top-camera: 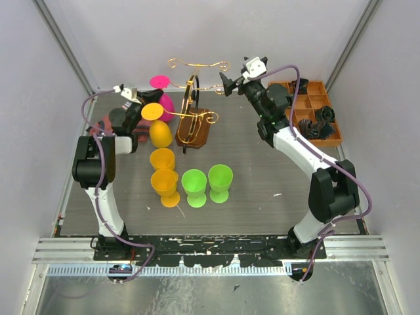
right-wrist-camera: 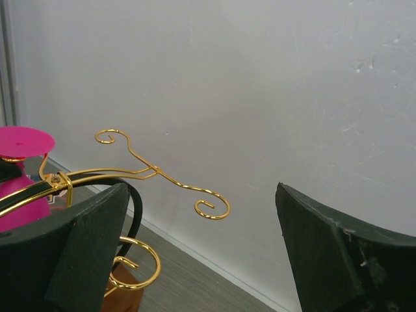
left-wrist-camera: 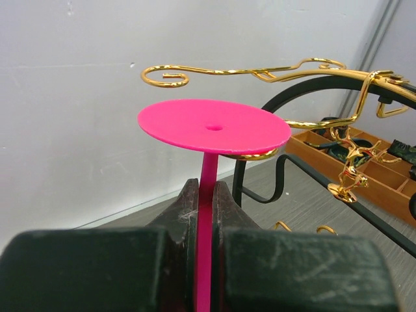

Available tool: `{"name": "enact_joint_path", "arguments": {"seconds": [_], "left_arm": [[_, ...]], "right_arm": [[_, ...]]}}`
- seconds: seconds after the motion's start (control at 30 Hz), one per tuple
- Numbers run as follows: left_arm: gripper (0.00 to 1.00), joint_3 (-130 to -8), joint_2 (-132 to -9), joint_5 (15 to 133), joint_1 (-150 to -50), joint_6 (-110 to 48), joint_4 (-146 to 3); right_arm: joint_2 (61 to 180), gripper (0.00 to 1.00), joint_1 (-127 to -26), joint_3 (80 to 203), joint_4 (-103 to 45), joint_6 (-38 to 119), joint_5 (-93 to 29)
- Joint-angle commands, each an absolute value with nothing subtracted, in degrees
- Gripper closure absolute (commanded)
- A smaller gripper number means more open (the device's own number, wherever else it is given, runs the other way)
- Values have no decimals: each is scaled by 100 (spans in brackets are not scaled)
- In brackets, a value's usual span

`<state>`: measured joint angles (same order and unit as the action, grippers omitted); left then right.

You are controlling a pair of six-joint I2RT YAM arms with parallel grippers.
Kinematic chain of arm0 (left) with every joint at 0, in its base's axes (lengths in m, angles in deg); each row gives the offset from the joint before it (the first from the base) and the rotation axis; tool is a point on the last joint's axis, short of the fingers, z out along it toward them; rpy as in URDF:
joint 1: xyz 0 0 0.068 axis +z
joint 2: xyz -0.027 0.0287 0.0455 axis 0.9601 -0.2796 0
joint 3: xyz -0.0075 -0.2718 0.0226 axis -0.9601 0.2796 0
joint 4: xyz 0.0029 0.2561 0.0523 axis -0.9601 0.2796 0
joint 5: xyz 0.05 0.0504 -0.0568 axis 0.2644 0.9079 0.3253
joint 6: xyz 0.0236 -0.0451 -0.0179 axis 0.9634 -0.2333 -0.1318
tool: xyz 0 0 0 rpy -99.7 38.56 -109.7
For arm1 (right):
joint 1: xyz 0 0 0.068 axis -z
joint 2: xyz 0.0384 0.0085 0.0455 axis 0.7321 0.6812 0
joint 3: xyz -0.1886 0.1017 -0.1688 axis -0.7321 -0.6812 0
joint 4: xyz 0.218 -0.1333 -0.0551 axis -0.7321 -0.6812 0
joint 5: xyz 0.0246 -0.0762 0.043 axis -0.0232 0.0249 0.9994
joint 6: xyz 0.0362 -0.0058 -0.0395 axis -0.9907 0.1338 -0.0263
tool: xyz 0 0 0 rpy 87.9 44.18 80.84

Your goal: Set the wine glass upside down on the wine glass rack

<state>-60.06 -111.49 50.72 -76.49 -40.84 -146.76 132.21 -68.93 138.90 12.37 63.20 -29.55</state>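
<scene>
My left gripper [top-camera: 139,98] [left-wrist-camera: 207,190] is shut on the stem of the pink wine glass [top-camera: 160,83] [left-wrist-camera: 214,126]. The glass hangs upside down, its round foot on top, left of the gold wire rack [top-camera: 197,65] [left-wrist-camera: 260,73] on its brown wooden base [top-camera: 194,128]. The foot sits next to a gold scroll arm; I cannot tell if they touch. An orange glass [top-camera: 159,132] hangs upside down at the rack's left. My right gripper [top-camera: 227,84] [right-wrist-camera: 201,195] is open and empty by the rack's right scroll arm [right-wrist-camera: 156,170]. The pink glass also shows in the right wrist view [right-wrist-camera: 26,142].
Two orange glasses [top-camera: 163,172] and two green glasses [top-camera: 207,185] stand in front of the rack. An orange compartment tray [top-camera: 335,134] with dark parts sits at the back right. A dark red object [top-camera: 105,125] lies at the left behind my left arm. Grey walls stand close behind.
</scene>
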Motion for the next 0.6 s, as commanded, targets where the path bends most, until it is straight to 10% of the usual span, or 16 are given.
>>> {"name": "enact_joint_path", "arguments": {"seconds": [0.0, 0.37, 0.57], "left_arm": [[100, -5715, -10862, 5320, -7560, -3872, -14863], [95, -5599, -10605, 4644, -7646, -3573, -14351], [50, -5556, -10600, 4639, -7675, -3538, -14290]], "right_arm": [[13259, 0, -6858, 14197, 1359, 6295, -2864], [13418, 0, -6822, 14217, 1376, 6252, -2825], [13461, 0, -6799, 14198, 1385, 6183, -2795]]}}
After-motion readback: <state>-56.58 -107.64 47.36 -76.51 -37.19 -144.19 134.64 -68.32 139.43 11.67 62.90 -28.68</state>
